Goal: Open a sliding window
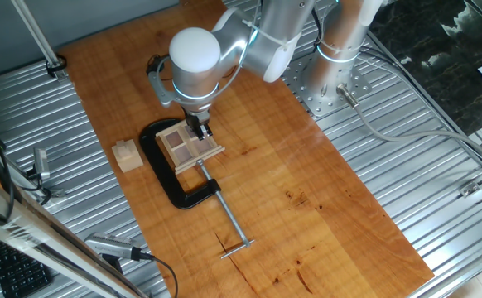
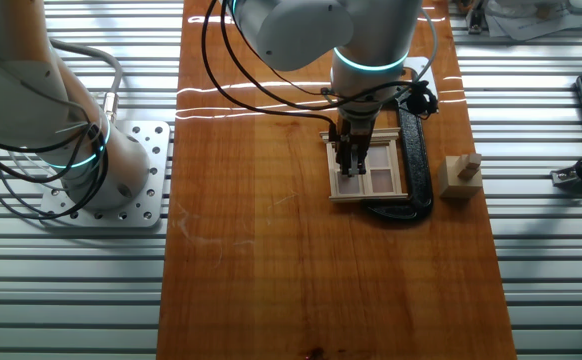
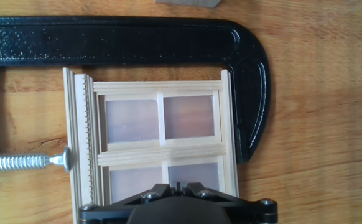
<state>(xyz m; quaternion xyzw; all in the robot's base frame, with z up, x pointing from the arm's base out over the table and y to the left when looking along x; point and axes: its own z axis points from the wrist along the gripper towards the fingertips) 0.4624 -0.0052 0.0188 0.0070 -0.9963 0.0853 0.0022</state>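
The sliding window (image 3: 162,143) is a small light-wood frame with four brownish panes, lying flat on the wooden board. It shows in one fixed view (image 1: 190,142) and in the other (image 2: 369,168). A black C-clamp (image 3: 137,40) lies flat on the board around it, its screw pad pressing one edge of the window. My gripper (image 3: 178,185) points straight down onto the window's lower middle crossbar, fingers drawn together; whether they pinch anything is hidden. From the sides the gripper (image 1: 200,128) (image 2: 349,165) stands on the window.
A wooden block with a smaller raised block on top sits beside the clamp (image 1: 162,170). The clamp's long steel screw (image 1: 228,219) with a crossbar handle reaches over the board. Ribbed metal table surrounds the board; the arm's base plate (image 2: 121,170) stands to one side.
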